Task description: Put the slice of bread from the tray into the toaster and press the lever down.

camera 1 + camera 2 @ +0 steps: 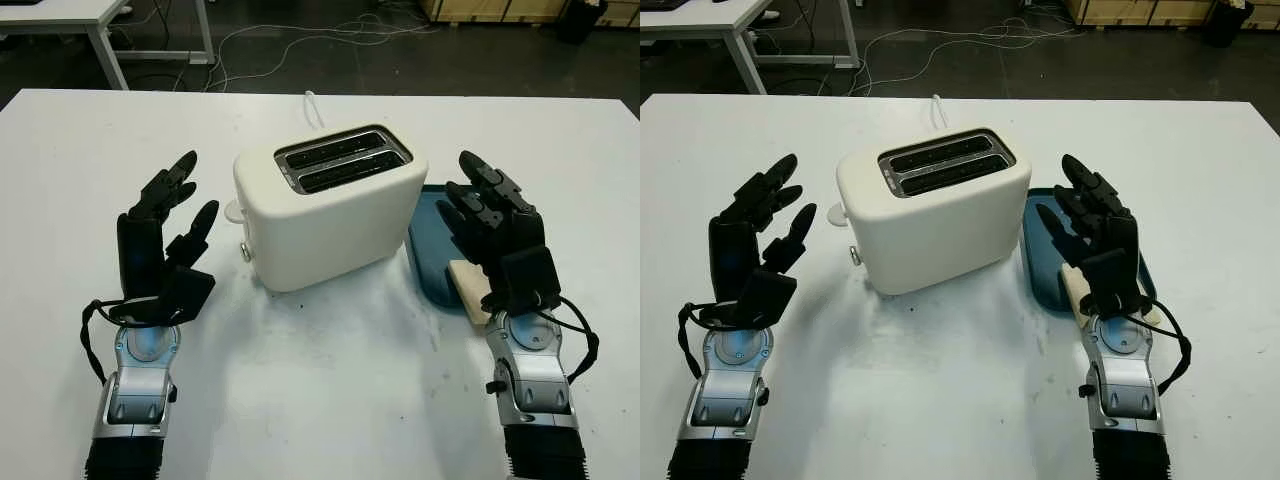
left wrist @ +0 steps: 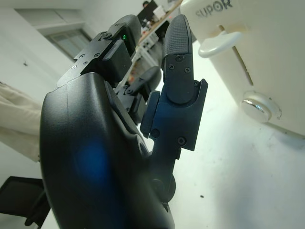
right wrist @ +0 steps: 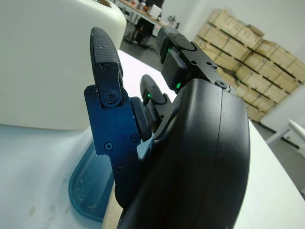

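A cream two-slot toaster [image 1: 330,205] stands in the middle of the white table, its slots empty. Its lever [image 1: 233,211] sticks out of the left end, raised, with a round knob [image 2: 256,107] below it. To the toaster's right lies a blue tray [image 1: 432,250] holding a pale slice of bread [image 1: 468,287], mostly covered by my right hand. My right hand [image 1: 488,215] is open, held above the tray and the bread. My left hand [image 1: 170,215] is open, left of the toaster and close to the lever.
The toaster's white cord [image 1: 313,107] runs off toward the table's far edge. Beyond the table are a desk leg [image 1: 108,50] and cables on the dark floor. Stacked wooden crates [image 3: 252,52] stand off to the right side.
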### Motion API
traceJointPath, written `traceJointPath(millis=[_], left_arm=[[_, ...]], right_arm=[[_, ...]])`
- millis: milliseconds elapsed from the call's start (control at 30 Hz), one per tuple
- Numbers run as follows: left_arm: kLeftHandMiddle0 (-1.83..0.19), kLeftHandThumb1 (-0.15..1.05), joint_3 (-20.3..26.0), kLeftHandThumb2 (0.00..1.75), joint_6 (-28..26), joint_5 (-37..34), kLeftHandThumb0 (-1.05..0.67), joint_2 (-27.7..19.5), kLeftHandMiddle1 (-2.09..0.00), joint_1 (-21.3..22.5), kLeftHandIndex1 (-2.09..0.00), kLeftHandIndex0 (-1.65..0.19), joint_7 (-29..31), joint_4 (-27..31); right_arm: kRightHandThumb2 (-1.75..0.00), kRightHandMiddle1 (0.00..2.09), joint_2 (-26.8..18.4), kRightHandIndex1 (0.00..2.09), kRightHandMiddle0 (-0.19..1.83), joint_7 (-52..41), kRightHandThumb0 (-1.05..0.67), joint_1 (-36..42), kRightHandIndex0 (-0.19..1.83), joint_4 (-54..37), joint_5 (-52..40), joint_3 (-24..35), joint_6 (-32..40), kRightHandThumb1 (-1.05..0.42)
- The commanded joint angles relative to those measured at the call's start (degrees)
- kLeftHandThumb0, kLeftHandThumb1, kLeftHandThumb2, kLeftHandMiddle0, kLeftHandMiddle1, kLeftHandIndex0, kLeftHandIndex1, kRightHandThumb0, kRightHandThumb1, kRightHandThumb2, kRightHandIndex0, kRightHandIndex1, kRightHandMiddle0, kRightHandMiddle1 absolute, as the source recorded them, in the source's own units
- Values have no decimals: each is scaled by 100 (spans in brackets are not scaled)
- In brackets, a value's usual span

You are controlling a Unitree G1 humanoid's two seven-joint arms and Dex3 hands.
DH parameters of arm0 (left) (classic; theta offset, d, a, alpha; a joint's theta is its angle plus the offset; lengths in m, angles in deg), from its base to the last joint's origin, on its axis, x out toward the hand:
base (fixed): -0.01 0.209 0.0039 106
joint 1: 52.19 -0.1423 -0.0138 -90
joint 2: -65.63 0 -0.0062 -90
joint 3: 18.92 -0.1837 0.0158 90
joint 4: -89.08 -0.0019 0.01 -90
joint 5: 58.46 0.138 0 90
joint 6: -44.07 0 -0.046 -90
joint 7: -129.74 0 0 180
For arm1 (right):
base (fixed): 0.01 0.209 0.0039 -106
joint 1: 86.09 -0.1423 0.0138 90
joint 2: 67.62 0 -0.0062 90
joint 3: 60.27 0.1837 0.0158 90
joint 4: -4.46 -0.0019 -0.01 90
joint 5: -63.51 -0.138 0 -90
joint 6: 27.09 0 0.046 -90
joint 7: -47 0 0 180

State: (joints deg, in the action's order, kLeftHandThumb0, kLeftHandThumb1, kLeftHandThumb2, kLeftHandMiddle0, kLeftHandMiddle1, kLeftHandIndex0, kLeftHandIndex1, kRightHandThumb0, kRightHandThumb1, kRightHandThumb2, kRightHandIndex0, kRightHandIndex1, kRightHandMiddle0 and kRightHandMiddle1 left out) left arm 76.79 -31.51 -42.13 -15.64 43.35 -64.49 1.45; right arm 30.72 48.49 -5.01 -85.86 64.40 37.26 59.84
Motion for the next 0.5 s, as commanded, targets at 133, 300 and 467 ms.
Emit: traceJointPath(millis=[133, 300, 467], left_arm=[[-53, 92, 6, 25, 129, 8, -62, -47, -51, -50, 0, -62, -17, -24], [-52, 92, -5, 25, 118, -72, -58, -43, -49, -93, 0, -61, 61, 19], [-53, 92, 10, 26, 200, -38, -59, -67, -49, -60, 0, -62, 23, -53]], right_arm=[[-11, 0, 2, 1, 53, 30, -51, 38, 58, -4, 3, 26, -68, -92], [-10, 0, -35, 0, 53, -75, -52, 46, 58, -26, -59, 19, -17, -92], [-9, 0, -594, 0, 52, -464, -54, 186, 57, -49, 218, 10, -223, -92]])
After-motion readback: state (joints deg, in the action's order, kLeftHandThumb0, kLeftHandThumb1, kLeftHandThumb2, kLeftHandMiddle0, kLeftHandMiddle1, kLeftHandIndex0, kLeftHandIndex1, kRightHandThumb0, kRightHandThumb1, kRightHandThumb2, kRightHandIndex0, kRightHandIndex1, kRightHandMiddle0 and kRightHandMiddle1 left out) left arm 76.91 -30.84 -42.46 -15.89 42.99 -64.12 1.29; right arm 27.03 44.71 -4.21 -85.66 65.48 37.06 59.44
